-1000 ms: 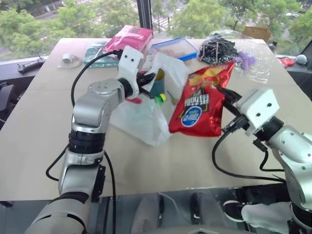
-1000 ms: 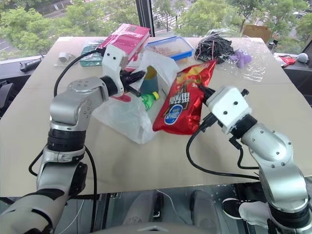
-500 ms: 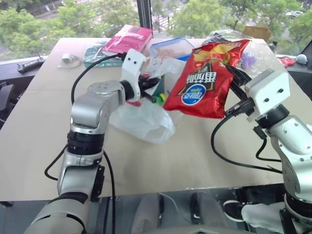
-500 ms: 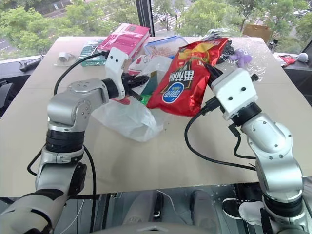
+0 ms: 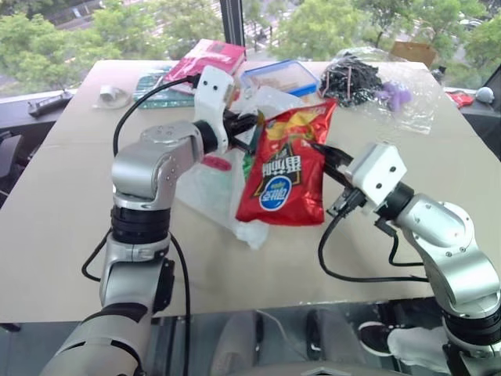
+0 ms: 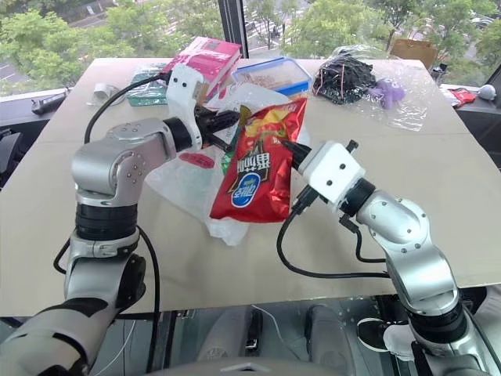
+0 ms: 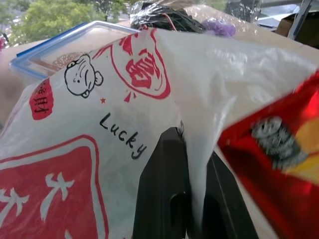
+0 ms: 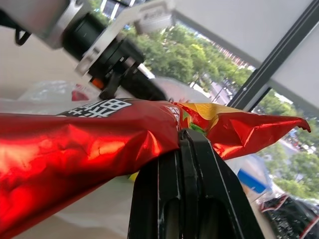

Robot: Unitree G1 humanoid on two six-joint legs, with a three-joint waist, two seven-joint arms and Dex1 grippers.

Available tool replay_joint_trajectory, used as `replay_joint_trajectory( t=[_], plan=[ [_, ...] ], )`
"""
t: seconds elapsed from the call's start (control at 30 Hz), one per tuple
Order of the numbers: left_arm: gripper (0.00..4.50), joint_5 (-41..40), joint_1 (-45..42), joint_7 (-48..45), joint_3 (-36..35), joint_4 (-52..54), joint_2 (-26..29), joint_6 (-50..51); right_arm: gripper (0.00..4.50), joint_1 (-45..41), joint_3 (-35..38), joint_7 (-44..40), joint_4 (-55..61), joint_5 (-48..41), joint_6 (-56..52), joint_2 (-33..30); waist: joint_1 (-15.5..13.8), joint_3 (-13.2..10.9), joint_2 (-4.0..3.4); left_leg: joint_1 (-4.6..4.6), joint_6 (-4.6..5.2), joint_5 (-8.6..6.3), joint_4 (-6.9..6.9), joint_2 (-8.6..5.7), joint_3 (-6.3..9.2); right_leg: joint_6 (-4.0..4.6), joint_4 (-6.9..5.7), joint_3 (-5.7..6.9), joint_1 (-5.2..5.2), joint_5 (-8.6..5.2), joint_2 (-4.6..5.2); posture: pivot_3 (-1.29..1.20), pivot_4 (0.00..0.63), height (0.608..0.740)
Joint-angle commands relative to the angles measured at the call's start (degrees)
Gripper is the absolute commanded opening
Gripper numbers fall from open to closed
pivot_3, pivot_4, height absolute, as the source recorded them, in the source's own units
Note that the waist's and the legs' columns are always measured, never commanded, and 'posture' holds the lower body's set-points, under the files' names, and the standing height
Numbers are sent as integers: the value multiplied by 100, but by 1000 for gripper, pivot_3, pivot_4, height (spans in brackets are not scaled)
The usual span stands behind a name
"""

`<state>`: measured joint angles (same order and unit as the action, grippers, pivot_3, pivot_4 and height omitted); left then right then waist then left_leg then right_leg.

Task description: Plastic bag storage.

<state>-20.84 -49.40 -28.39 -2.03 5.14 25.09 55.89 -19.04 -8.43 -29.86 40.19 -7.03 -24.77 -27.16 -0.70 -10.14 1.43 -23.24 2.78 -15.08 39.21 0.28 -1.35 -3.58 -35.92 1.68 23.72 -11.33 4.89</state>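
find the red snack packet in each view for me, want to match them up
Left eye view: red snack packet hanging centre, pinched by the right claw.
Right eye view: centre, slightly left.
Left wrist view: along the right edge.
Right wrist view: stretched across the middle.
Shared landmark: the plastic bag right behind it.

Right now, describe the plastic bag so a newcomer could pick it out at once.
On the tan table, look between the robot's arms. The plastic bag lies there, its edge pinched by the left gripper, behind the red snack packet. It alone is thin, white and crinkly, with red printed logos.
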Motion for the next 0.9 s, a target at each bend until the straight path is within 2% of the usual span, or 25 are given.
replay_joint_trajectory(
  t=[0.03, 0.2, 0.3, 0.53, 0.67, 0.8, 0.9],
  plan=[
    [0, -342, -125, -183, -192, 460, -4, -67, 53, -22, -55, -93, -522, -34, 394, 121, 4, 0, 0, 1, 0, 0, 0, 0, -1, 0, 0, -1, 0, 0, 0, 0, 150, 740],
    [0, -649, 58, -297, -185, 844, 31, 98, 53, -353, -206, 215, -1603, 257, 817, 595, 24, -2, -2, 1, -2, 1, -1, 2, -1, 1, -1, -2, 1, 0, -1, 0, 150, 740],
    [0, -815, 210, -451, -154, 1051, 260, 374, 53, -801, -240, 454, -2368, 424, 1019, 953, 86, -6, -10, 2, -4, 2, -1, 1, -2, 1, -3, -3, 3, 0, -1, 0, 150, 740],
    [0, -1271, 394, -764, -263, 1205, 779, 910, 53, -1050, 133, 356, -2797, 277, 1194, 952, 115, -8, -14, -10, -5, 3, -2, 3, 5, 1, -1, 2, 9, 1, 1, 0, 150, 740],
    [0, -1615, 587, -1266, -108, 1450, 1243, 1130, 53, -1104, 326, 181, -3028, 12, 1080, 900, 136, -9, -15, -38, -6, 3, 0, 3, 5, 0, -5, 2, 43, 1, 2, 0, 150, 740],
    [0, -1849, 394, -1080, -290, 1347, 1018, 1252, 53, -1276, 251, 313, -3361, 74, 1110, 1132, 137, -9, -15, -46, -8, 4, 0, 3, 5, 1, -8, 3, 52, 1, 0, 0, 150, 740],
    [0, -1964, 113, -764, -462, 1165, 673, 1346, 53, -1495, 55, 537, -3630, 196, 1213, 1584, 140, -9, -15, -47, -9, 5, 2, 2, 5, 1, -10, 3, 52, 2, -1, 0, 150, 740]
  ],
)
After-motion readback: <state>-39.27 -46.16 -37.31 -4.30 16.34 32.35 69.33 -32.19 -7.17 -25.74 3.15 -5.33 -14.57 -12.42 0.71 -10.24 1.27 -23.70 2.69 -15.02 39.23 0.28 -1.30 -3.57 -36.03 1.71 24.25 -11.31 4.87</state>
